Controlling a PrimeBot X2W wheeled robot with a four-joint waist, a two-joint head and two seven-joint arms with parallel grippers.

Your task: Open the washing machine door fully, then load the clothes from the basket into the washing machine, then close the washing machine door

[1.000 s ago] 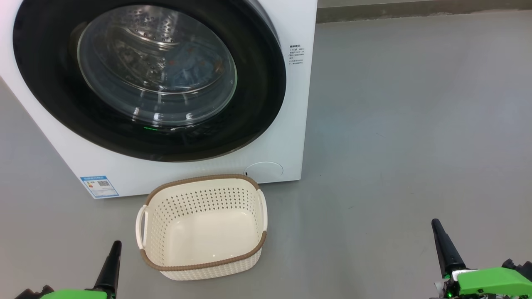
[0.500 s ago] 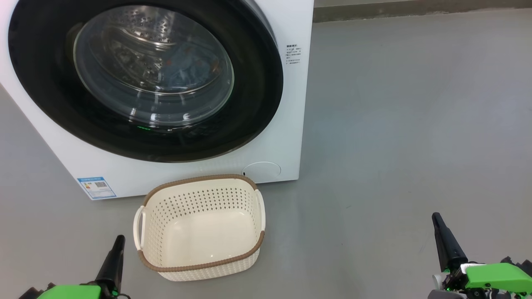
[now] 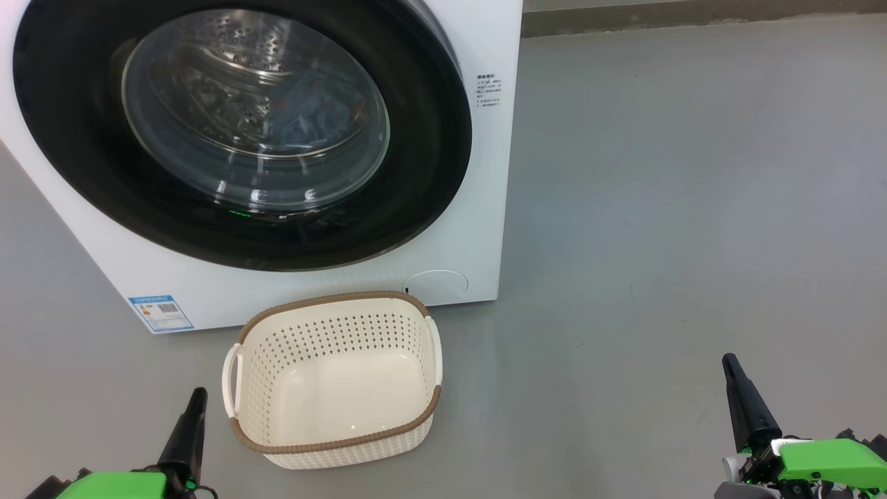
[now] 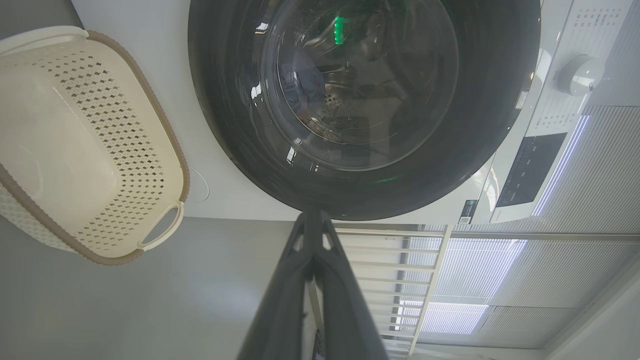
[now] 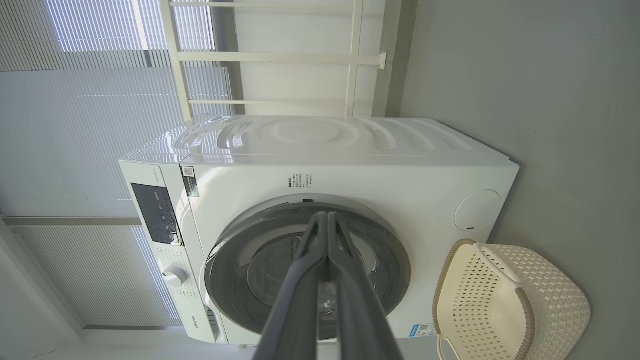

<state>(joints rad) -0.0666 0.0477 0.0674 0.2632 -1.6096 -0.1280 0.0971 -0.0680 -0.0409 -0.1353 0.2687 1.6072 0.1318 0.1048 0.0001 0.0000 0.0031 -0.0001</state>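
Washing machine (image 3: 485, 208): qty 1; white front-loader box on grey floor (image 3: 658, 208), upper left of head view.
Washing machine door (image 3: 429, 138): qty 1; round glossy black ring w/ clear bulging glass ctr; lay closed against the front.
Clothes (image 3: 312, 111): count unclear; light-blue fabric w/ orange-brown marks, seen thru the glass, inside the perforated steel drum.
Basket (image 3: 332, 333): qty 1; cream perforated plastic, rounded rect., brown woven-look rim, 2 white side handles; sat on floor just in front of machine, below the door; smooth bottom showed bare.
Left gripper (image 3: 199, 394): qty 1; 2 dark tapered fingers pressed together, nothing held; lower left, just beside basket, not touching.
Right gripper (image 3: 727, 360): qty 1; fingers likewise together, nothing held; lower right, well apart from basket.
Blue label (image 3: 161, 313): qty 1; machine front, lower-left corner.
Round flap (image 3: 436, 284): qty 1; white, lower right, just behind basket rim.
Knob (image 5: 175, 276): qty 1; white, round, near dark panel.
Change vs 1 s earlier: whole head view shifted slightly, i.e. camera moved; machine, door, basket kept places; both pincers stayed closed.
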